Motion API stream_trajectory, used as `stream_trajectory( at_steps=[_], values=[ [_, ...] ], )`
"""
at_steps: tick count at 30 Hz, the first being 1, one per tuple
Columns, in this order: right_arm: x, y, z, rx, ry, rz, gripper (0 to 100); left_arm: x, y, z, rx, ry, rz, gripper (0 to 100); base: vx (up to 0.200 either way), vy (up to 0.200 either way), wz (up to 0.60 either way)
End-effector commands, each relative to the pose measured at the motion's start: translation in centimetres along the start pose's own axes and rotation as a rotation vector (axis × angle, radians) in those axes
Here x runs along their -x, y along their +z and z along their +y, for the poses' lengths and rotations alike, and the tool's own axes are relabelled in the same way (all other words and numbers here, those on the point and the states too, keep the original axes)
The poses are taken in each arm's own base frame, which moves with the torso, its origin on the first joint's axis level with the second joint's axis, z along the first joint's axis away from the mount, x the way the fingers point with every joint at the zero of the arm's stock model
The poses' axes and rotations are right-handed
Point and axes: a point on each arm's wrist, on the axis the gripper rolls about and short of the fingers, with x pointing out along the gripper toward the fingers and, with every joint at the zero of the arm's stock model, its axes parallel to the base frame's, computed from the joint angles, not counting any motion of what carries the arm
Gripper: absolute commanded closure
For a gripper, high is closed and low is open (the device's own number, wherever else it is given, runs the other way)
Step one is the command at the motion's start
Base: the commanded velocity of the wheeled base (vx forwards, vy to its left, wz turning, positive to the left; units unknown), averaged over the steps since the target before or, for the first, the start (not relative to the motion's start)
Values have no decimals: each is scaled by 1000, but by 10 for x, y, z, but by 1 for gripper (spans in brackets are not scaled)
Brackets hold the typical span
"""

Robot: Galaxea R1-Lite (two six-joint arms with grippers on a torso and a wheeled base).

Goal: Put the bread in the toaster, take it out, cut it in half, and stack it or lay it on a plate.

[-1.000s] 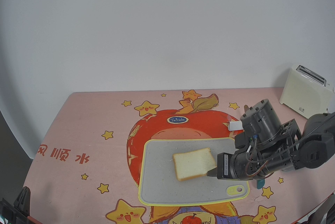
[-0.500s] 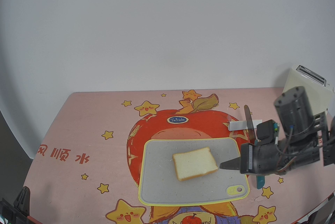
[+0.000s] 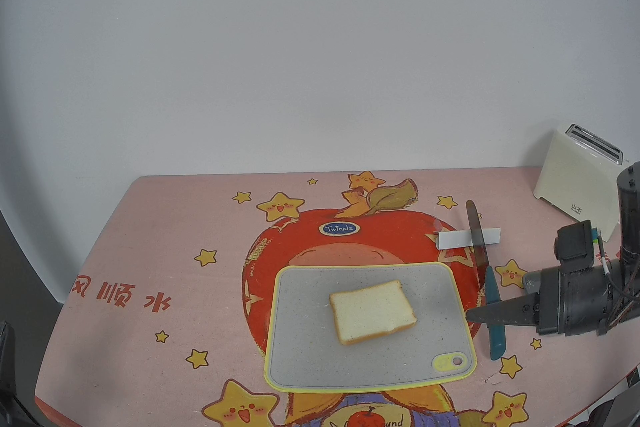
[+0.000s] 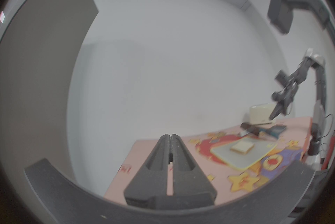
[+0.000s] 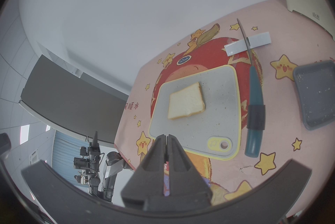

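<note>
The bread point(image 3: 372, 313) lies flat on the board point(image 3: 300, 342). The right claw point(image 3: 475, 315) is clenched and empty, near the knife point(image 3: 492, 292). It should probably open wide, then grab the handle squarely.

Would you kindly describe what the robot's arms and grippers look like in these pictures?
The left gripper and right gripper are matte dark grey, with wedge-shaped jaws tapering to a point and a shallow triangular recess in each. The right arm is a dark grey cylindrical housing with a boxy block on top and thin cables, partly white and blue, along it.
</note>
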Motion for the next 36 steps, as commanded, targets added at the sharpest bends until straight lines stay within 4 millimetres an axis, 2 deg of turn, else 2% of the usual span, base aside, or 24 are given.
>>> stream_trajectory(
  at_steps=[1, 4, 6, 7, 8, 11, 13, 22, 29, 36],
  values=[
    [7, -1, 1, 9, 17, -16, 100, -72, 5, 15, 121, -184, 304, 100, 0, 0, 0],
    [5, -2, 1, 8, 17, -4, 100, -123, 2, 26, 167, -279, 383, 100, 0, 0, 0],
    [3, -2, 0, 8, 10, 2, 100, -143, 2, 30, 175, -306, 390, 100, 0, 0, 0],
    [3, -2, 0, 8, 10, 2, 100, -143, 2, 30, 175, -306, 390, 100, 0, 0, 0],
    [0, -2, -1, 6, 2, 10, 100, -168, 2, 31, 180, -365, 387, 100, 0, 0, 0],
    [-2, -3, -2, 4, -6, 18, 100, -211, -5, 18, 204, -520, 405, 100, 0, 0, 0],
    [-4, -2, -3, 1, -11, 20, 100, -228, -16, 3, 230, -603, 452, 100, 0, 0, 0],
    [-4, -3, -3, 2, -12, 24, 100, -254, -45, -40, 260, -759, 601, 100, 0, 0, 0],
    [-4, -4, -4, 4, -14, 27, 100, -258, -34, -53, 229, -689, 766, 100, 0, 0, 0],
    [-4, -5, -4, 5, -13, 28, 100, -266, -31, -56, 205, -644, 775, 100, 0, 0, 0]
  ],
)
